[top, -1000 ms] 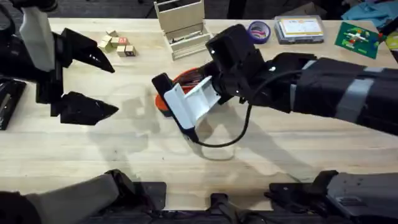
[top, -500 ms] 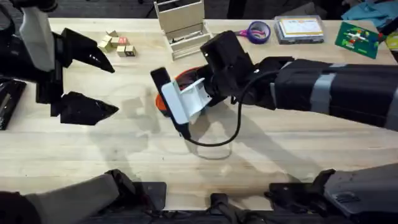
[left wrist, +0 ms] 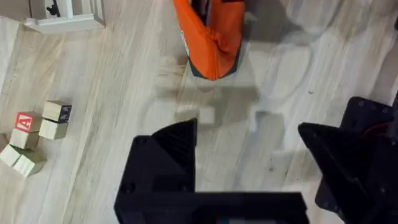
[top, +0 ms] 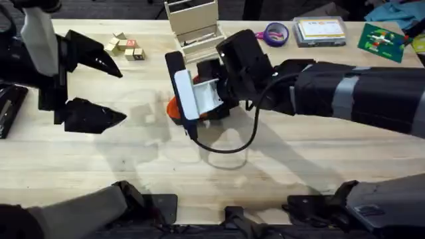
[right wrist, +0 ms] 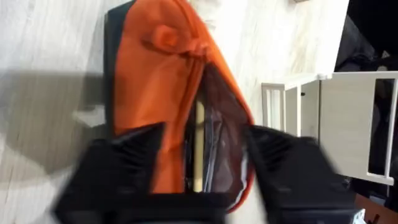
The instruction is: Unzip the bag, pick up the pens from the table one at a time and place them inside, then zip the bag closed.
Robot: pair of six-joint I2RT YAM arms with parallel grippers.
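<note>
Bag [right wrist: 158, 93], orange with a dark edge, lies unzipped on the bench [top: 133, 166] directly under the right pincer [right wrist: 202, 162], whose fingers stand spread to either side of the gaping mouth, where a tan pen [right wrist: 199, 146] lies inside. From overhead the right arm's white wrist block covers most of the pouch, leaving orange at its near end. The left pincer [left wrist: 249, 162] hangs wide open and well apart, with wooden blocks [top: 125, 48], a white rack [top: 194, 26] and purple scissors [top: 275, 33] farther back.
</note>
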